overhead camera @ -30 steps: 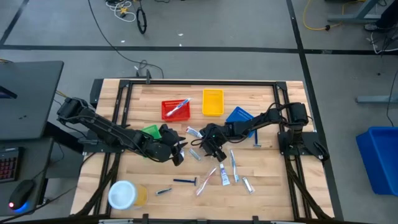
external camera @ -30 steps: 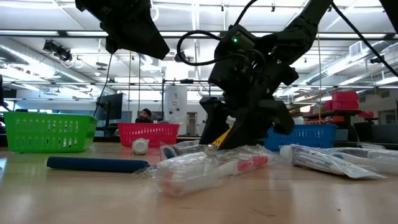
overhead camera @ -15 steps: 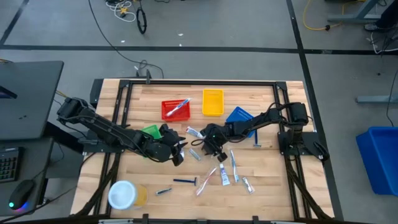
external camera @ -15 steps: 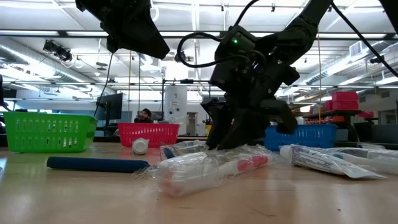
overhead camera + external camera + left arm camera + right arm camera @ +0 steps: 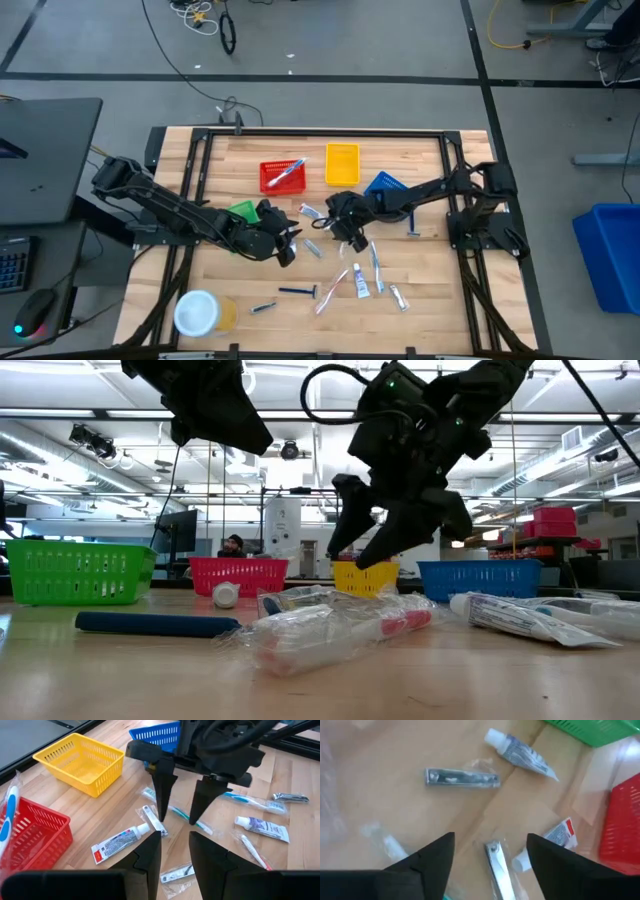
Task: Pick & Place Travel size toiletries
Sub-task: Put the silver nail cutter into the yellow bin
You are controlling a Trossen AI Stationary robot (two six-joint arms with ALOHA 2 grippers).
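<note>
The toiletries lie scattered on the table's middle: a white tube (image 5: 310, 211), a silver nail clipper (image 5: 313, 247), wrapped toothbrushes (image 5: 333, 285), small tubes (image 5: 358, 282) and a dark-handled razor (image 5: 297, 291). My right gripper (image 5: 345, 226) hangs open and empty above the clipper (image 5: 495, 862), well off the table in the low view (image 5: 368, 550). My left gripper (image 5: 286, 247) waits open just to its left, its fingers (image 5: 150, 852) pointing at the same cluster. A blue-and-white item lies in the red basket (image 5: 283, 175).
Red, yellow (image 5: 342, 164), blue (image 5: 385, 185) and green (image 5: 243, 212) baskets stand along the far half of the table. A white-lidded yellowish jar (image 5: 200, 313) stands near the front left corner. More wrapped items lie toward the near right (image 5: 398, 297).
My right gripper has risen from table level beside the wrapped items to well above them, holding nothing. The toiletries have stayed where they were.
</note>
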